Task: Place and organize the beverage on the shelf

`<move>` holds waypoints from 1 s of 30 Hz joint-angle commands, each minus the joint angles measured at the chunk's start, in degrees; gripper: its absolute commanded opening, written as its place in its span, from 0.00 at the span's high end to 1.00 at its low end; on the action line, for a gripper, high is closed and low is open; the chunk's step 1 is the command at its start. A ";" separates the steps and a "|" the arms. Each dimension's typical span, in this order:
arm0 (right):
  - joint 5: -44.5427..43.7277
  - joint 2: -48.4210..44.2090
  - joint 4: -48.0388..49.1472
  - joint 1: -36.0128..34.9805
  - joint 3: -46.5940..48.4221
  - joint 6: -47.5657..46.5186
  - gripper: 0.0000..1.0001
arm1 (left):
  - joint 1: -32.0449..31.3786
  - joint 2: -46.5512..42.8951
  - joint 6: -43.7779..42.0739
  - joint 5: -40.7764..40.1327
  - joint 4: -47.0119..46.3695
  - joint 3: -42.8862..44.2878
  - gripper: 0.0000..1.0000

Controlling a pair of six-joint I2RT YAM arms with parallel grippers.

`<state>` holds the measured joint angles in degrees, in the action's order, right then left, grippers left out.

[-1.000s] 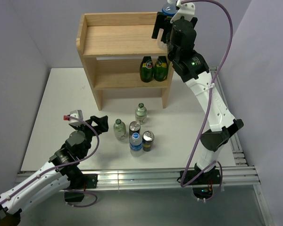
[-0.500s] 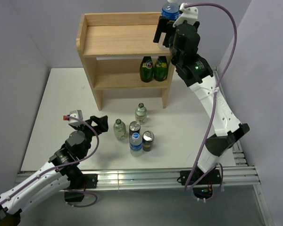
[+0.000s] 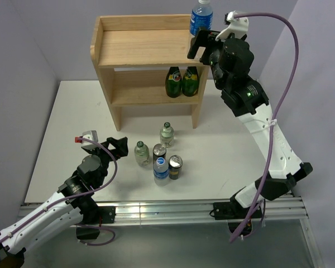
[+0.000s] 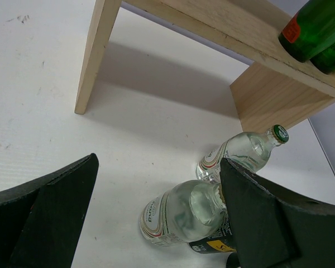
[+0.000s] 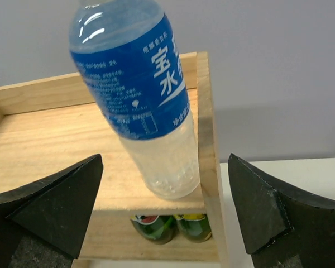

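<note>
The wooden shelf (image 3: pixel 139 47) stands at the back of the table. A blue-labelled water bottle (image 3: pixel 201 17) (image 5: pixel 139 89) stands upright at the right end of its top tier. My right gripper (image 3: pixel 204 43) (image 5: pixel 165 159) is open just in front of that bottle, with both fingers clear of it. On the table in front stand two clear green-capped bottles (image 3: pixel 166 134) (image 3: pixel 142 153), two cans (image 3: pixel 159 150) (image 3: pixel 175 166) and a second water bottle (image 3: pixel 161 170). To their left my left gripper (image 3: pixel 115 146) (image 4: pixel 159 162) is open and empty, facing the nearer clear bottle (image 4: pixel 181 215).
Two dark green bottles (image 3: pixel 182 81) (image 5: pixel 170 228) stand side by side at the right end of the shelf's lower tier. The shelf's left leg (image 4: pixel 95 56) rests on the white table. Grey walls close in behind and at both sides.
My right gripper has backed away to the right from the water bottle, which stays standing on the top tier. The left arm has not moved.
</note>
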<state>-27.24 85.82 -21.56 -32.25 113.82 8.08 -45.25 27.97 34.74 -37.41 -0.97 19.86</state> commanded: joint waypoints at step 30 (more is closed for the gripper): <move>-21.36 -38.72 3.28 -41.92 -83.04 45.52 0.00 | -0.27 2.97 0.24 -0.03 -1.40 0.27 0.02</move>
<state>-45.28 46.70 -20.62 -71.48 32.62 44.53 -45.25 30.61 34.96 -37.36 -1.04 19.86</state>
